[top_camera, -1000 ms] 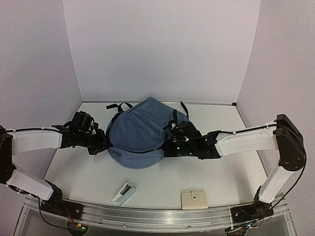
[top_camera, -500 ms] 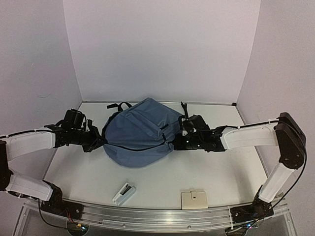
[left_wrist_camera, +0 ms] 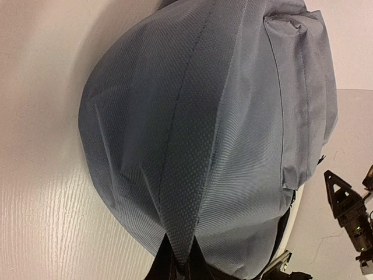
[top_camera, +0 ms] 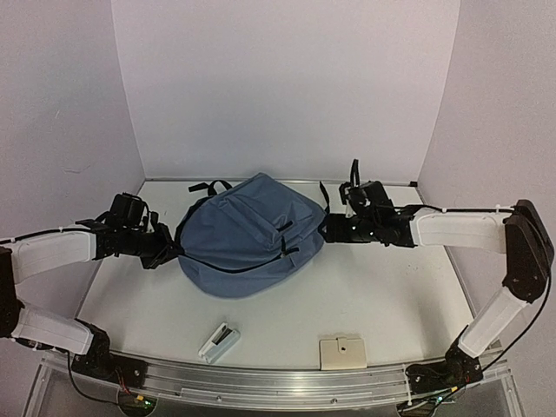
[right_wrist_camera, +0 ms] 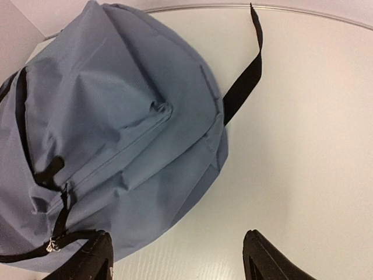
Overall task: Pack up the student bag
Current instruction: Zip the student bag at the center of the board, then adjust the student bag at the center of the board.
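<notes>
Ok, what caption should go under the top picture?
Left gripper pinching the bag, right gripper open beside it.

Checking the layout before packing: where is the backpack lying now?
Top view: the slate-blue backpack lies centrally, toward the far wall, between the left tool, shut on its left edge, and the open right tool at its right side.

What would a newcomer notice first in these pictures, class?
The big slate-blue student bag lies in the middle of the table and shows large in both wrist views. The left hand pinches its left edge. The right hand stands open just off its right side.
</notes>
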Robot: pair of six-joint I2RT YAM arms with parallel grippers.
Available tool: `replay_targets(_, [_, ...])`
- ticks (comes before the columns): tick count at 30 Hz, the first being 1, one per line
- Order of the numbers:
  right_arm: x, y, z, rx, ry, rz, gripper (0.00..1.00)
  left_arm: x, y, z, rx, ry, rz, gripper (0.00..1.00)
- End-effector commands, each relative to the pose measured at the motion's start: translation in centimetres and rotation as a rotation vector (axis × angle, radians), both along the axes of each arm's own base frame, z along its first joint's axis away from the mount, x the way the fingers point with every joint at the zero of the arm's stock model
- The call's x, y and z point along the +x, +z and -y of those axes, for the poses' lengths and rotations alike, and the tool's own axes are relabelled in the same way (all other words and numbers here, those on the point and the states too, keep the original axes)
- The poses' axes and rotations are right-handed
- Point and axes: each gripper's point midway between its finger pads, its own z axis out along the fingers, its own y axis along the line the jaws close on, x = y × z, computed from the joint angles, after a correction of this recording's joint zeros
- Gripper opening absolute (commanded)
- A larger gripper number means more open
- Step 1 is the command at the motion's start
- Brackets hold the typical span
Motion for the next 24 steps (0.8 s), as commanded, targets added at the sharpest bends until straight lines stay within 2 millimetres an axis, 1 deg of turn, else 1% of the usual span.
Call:
replay_targets(1, [3.4, 0.1, -0.1, 0.001, 0.087, -0.005, 0.76, 0.8, 0.8, -0.5, 0.033, 0.011, 0.025, 0.0])
replay_targets(4, [5.3, -0.5, -0.7, -0.005, 0.143, -0.004, 0.79, 0.7, 0.8, -0.6, 0.035, 0.013, 0.023, 0.0])
replay_targets(6, [6.6, -1.0, -1.3, 0.001, 0.173, -0.008, 0.77, 0.7, 0.8, -0.6, 0.038, 0.015, 0.022, 0.0])
replay_targets(7, [7.1, -1.4, -1.6, 0.006, 0.185, -0.015, 0.75, 0.7, 0.7, -0.7, 0.041, 0.015, 0.021, 0.0])
replay_targets(11, [9.0, -3.9, -2.1, 0.018, 0.204, -0.058, 0.6, 1.0, 0.9, -0.7, 0.053, 0.009, 0.027, 0.0])
replay_targets(13, [9.2, -4.7, -2.3, 0.022, 0.218, -0.072, 0.51, 1.3, 1.0, -0.6, 0.062, -0.001, 0.036, 0.0])
replay_targets(14, [9.1, -5.0, -2.5, 0.029, 0.239, -0.078, 0.45, 1.6, 1.2, -0.5, 0.065, -0.008, 0.048, 0.0])
replay_targets(16, [8.6, -5.4, -3.1, 0.055, 0.272, -0.092, 0.27, 2.3, 1.3, -0.5, 0.084, -0.022, 0.076, 0.0])
replay_targets(18, [7.8, -5.6, -3.2, 0.081, 0.288, -0.104, 0.04, 3.6, 1.2, -1.0, 0.114, -0.014, 0.086, 0.0])
replay_targets(19, [7.3, -5.6, -3.1, 0.092, 0.285, -0.112, 0.0, 4.3, 1.2, -1.2, 0.124, -0.015, 0.093, 0.0])
replay_targets(20, [6.6, -5.6, -2.8, 0.098, 0.282, -0.118, 0.0, 5.3, 1.3, -1.4, 0.133, -0.019, 0.099, 0.0])
replay_targets(21, [6.0, -5.4, -2.6, 0.104, 0.274, -0.124, 0.0, 6.4, 1.8, -1.4, 0.137, -0.027, 0.125, 0.0])
replay_targets(22, [5.1, -5.5, -2.1, 0.106, 0.267, -0.135, 0.0, 7.5, 1.7, -1.4, 0.141, -0.035, 0.128, 0.0])
replay_targets(23, [4.1, -5.5, -1.6, 0.106, 0.254, -0.149, 0.0, 8.7, 2.2, -1.2, 0.148, -0.045, 0.148, 0.0])
replay_targets(24, [3.2, -5.5, -1.1, 0.107, 0.239, -0.159, 0.0, 9.9, 2.1, -1.1, 0.161, -0.054, 0.157, 0.0])
